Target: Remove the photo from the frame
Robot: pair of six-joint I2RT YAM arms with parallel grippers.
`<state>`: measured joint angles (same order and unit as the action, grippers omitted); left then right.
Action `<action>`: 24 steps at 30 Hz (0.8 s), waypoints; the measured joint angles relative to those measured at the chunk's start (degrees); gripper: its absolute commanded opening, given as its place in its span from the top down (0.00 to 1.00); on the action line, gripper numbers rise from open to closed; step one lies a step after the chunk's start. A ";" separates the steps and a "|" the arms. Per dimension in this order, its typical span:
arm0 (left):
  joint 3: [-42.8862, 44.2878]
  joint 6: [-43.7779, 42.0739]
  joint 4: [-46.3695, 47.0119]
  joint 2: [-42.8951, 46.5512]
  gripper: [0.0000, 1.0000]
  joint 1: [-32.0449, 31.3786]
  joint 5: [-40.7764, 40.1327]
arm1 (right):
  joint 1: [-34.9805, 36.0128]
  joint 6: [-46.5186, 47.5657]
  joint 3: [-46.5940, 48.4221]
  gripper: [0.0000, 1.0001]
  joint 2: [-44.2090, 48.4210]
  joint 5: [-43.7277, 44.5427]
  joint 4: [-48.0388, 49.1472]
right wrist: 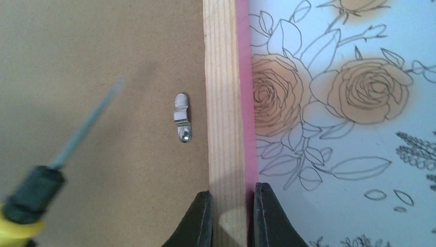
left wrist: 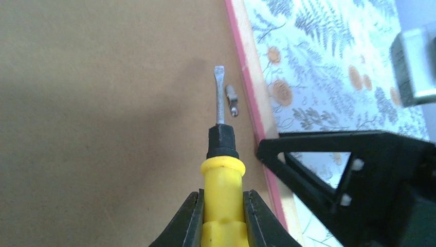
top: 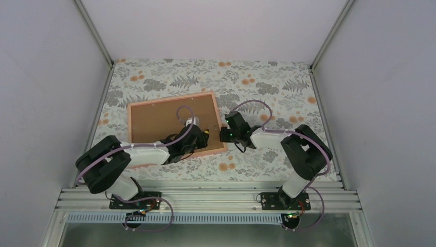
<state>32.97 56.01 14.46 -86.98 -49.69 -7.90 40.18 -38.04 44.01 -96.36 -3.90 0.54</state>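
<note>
The frame point(top: 134, 109) lies face down on the table, its brown backing board point(top: 164, 121) up. The photo is hidden under it. My left gripper point(left wrist: 223, 216) is shut on a yellow-handled screwdriver point(left wrist: 222, 180), whose flat tip point(left wrist: 219, 72) hovers over the backing board just left of a small metal retaining clip point(left wrist: 232, 100) by the frame's right rail. My right gripper point(right wrist: 230, 211) is shut on that wooden rail point(right wrist: 222, 103), one finger on each side. The clip point(right wrist: 182, 123) and the blurred screwdriver point(right wrist: 46, 170) show in the right wrist view.
The table carries a floral, fern-patterned cloth point(top: 267, 82). White walls close in the left, right and far sides. A metal rail point(top: 205, 198) with both arm bases runs along the near edge. My right gripper's black body point(left wrist: 360, 175) sits close beside the screwdriver.
</note>
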 measured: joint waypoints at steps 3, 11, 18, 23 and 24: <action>-0.20 -0.68 -1.31 3.28 0.98 0.02 -0.94 | 0.07 -0.52 -0.52 0.96 0.96 0.50 -0.92; -1.27 -2.82 -6.03 10.75 0.98 0.33 -2.73 | 0.31 -3.43 -1.07 0.96 3.02 3.69 -4.81; -3.26 -3.98 -10.34 17.16 0.98 2.21 -3.98 | -0.15 -7.50 -2.91 0.96 6.08 7.37 -7.69; -4.68 -4.42 -13.44 20.57 0.98 4.31 -4.59 | -2.25 -11.56 -5.88 0.96 9.68 9.90 -9.22; -4.92 -4.44 -13.94 21.27 0.98 4.63 -4.70 | -2.84 -12.35 -6.64 0.96 10.38 10.47 -9.22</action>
<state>28.05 51.57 0.51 -65.71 -45.06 -12.60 37.34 -50.39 37.36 -85.97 6.57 -8.69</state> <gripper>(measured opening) 0.169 0.081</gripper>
